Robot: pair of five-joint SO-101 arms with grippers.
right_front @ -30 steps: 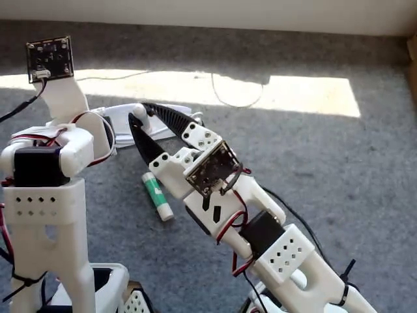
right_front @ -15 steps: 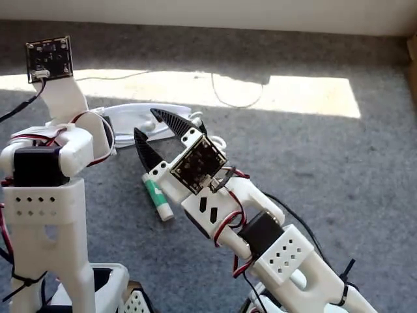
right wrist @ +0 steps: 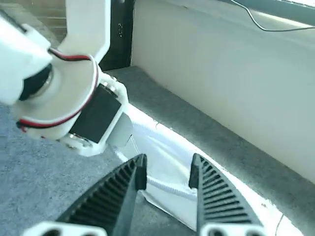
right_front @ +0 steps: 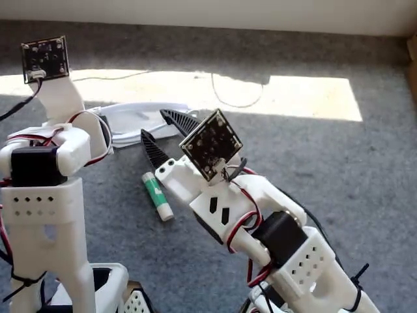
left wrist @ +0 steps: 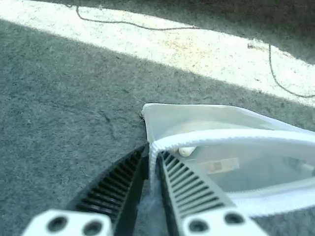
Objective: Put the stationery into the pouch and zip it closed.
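Right hand (right_front: 153, 124) now farther back from pouch (right_front: 133, 117), spread; left hand (left wrist: 152, 152) tight on pouch edge; glue stick (right_front: 156, 194) diagonal

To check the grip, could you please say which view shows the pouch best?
The left wrist view: the pouch sits close, its zipper edge pinched by the left gripper. In the high view arms partly hide it; the right wrist view shows one end.
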